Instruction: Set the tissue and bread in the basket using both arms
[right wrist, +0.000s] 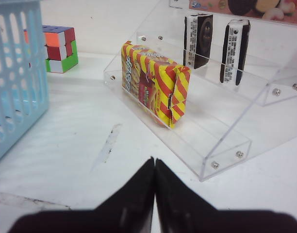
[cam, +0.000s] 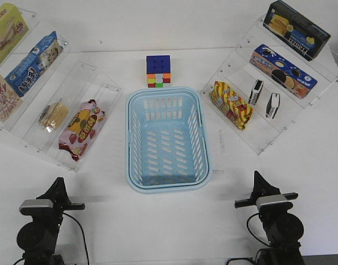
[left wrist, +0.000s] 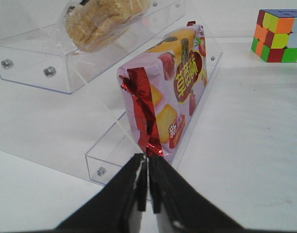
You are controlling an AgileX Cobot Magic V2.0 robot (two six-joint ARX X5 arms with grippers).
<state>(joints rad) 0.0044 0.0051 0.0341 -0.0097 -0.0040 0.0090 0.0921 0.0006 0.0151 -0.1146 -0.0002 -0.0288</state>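
Note:
The light blue basket (cam: 167, 139) stands empty in the middle of the table; its wall shows in the right wrist view (right wrist: 15, 73). The bread (cam: 53, 115) lies on the left clear rack, also in the left wrist view (left wrist: 102, 22). Two black tissue packs (cam: 255, 92) (cam: 273, 105) stand on the right rack, also in the right wrist view (right wrist: 198, 41) (right wrist: 234, 51). My left gripper (cam: 58, 185) (left wrist: 147, 160) is shut and empty, near the front left. My right gripper (cam: 257, 178) (right wrist: 155, 161) is shut and empty, near the front right.
A pink-red strawberry packet (cam: 80, 128) (left wrist: 165, 92) lies beside the bread. A yellow-red snack bag (cam: 231, 104) (right wrist: 153, 85) sits on the right rack. A colour cube (cam: 158, 71) stands behind the basket. Cookie boxes fill the racks' upper steps.

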